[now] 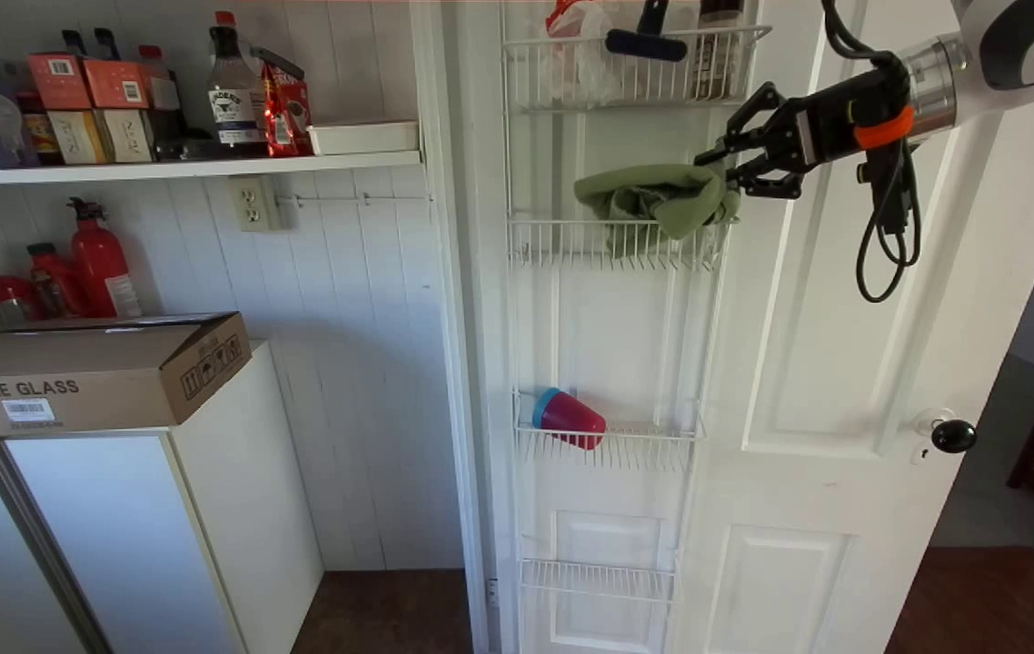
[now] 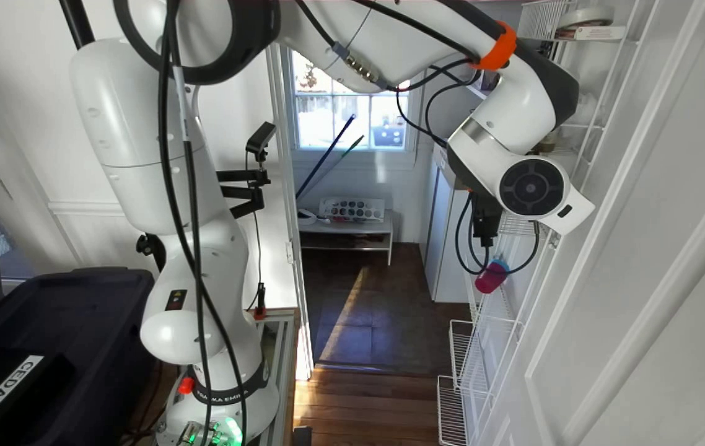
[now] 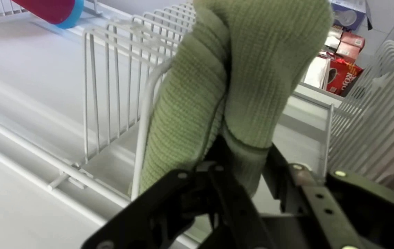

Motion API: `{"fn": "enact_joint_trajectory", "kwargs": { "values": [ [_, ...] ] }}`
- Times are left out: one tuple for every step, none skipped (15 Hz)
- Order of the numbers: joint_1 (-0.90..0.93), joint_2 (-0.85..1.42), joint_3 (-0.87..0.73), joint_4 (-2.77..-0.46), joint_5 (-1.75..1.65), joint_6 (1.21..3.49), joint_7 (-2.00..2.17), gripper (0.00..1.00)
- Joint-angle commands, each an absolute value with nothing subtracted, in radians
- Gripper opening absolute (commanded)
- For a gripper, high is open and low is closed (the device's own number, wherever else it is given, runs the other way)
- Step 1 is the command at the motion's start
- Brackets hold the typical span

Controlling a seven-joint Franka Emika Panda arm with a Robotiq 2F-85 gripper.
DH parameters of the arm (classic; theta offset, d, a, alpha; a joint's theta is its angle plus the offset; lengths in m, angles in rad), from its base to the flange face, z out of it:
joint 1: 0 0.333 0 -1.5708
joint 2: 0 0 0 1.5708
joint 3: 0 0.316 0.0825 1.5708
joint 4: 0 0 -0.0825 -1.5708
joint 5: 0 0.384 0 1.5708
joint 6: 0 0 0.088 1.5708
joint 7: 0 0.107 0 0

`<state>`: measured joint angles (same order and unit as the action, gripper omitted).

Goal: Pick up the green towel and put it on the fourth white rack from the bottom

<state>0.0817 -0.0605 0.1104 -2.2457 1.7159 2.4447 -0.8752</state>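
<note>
The green towel [image 1: 649, 193] is lying in the white rack [image 1: 562, 222] above the cup [image 1: 571, 418], stretching left from the hand [image 1: 719, 169], which is apparently pinching its right end, so release is probably coming.

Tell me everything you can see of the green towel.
The green towel is a soft-looking, ribbed cloth, crumpled into loose folds. It sits partly behind the front of a white wire rack, bulging above it and apparently touching it. One fold lies within the hand; whether it is firmly gripped, I cannot tell.
</note>
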Motion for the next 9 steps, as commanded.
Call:
{"fn": "enact_joint_trajectory", "kwargs": {
  "values": [
    [0.085,-0.091,0.112,-2.255,1.682,2.472,-0.807,0.61],
    [0.085,-0.095,0.112,-2.257,1.681,2.474,-0.803,0.69],
    [0.084,-0.103,0.111,-2.261,1.678,2.474,-0.797,0.76],
    [0.083,-0.11,0.111,-2.264,1.676,2.474,-0.793,0.82],
    [0.082,-0.118,0.11,-2.272,1.673,2.482,-0.79,0.89],
    [0.082,-0.125,0.109,-2.278,1.671,2.487,-0.786,0.95],
    [0.081,-0.133,0.109,-2.284,1.672,2.492,-0.785,1.0],
    [0.08,-0.143,0.106,-2.291,1.67,2.491,-0.782,1.0],
    [0.078,-0.154,0.105,-2.298,1.664,2.49,-0.778,1.0]
  ]
}}
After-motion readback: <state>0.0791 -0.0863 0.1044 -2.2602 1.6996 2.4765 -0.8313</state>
